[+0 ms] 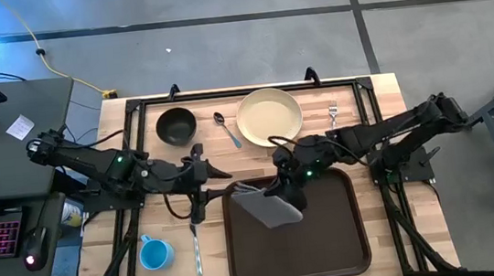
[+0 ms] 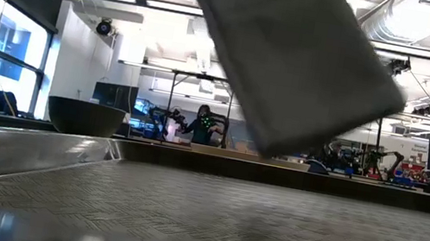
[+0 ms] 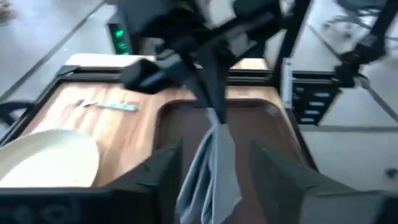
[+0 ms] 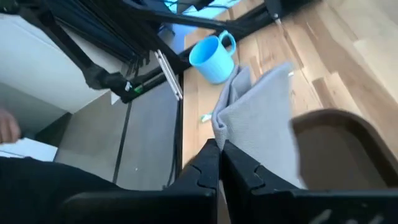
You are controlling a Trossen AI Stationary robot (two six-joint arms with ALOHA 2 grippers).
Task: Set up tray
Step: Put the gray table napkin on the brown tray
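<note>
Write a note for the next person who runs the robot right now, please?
Right gripper: jaws shut on the grey napkin, which hangs over the tray's upper left part, not laid down.
Left gripper: jaws open, holding nothing, just left of the napkin near the tray's upper left corner.
Tray: nothing rests on it yet.
On the table above the tray: plate, black bowl, spoon, fork. Left of the tray: blue cup, knife.
Left: lay the napkin down, then likely load the dishes and cutlery.
</note>
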